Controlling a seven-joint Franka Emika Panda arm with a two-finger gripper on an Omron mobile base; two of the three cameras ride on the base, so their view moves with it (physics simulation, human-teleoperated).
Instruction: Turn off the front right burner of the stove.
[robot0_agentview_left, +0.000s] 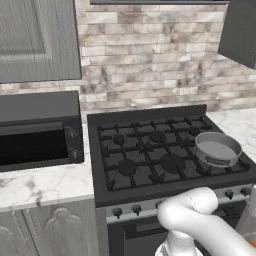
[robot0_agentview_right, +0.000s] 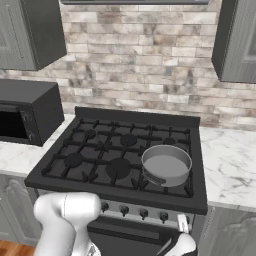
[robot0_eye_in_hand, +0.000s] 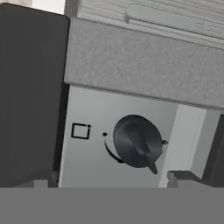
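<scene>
The black stove (robot0_agentview_left: 150, 150) (robot0_agentview_right: 120, 150) has a row of small dark knobs (robot0_agentview_right: 143, 213) along its front panel. A grey pan (robot0_agentview_left: 217, 149) (robot0_agentview_right: 166, 164) stands on the front right grate and hides the front right burner beneath it. In the hand view, one round dark knob (robot0_eye_in_hand: 138, 141) sits close ahead on the light panel, its pointer aimed to the lower right. My gripper (robot0_eye_in_hand: 111, 180) (robot0_agentview_right: 181, 227) is low at the stove's front right corner. It is open, with a fingertip (robot0_eye_in_hand: 41, 181) on each side below the knob and nothing between them.
A black microwave (robot0_agentview_left: 35, 130) (robot0_agentview_right: 25, 117) stands on the marble counter (robot0_agentview_left: 35, 185) left of the stove. More counter (robot0_agentview_right: 227, 160) lies to the right. Grey cabinets (robot0_agentview_right: 237, 40) hang above, with a brick wall behind. The oven door handle (robot0_agentview_right: 130, 230) runs below the knobs.
</scene>
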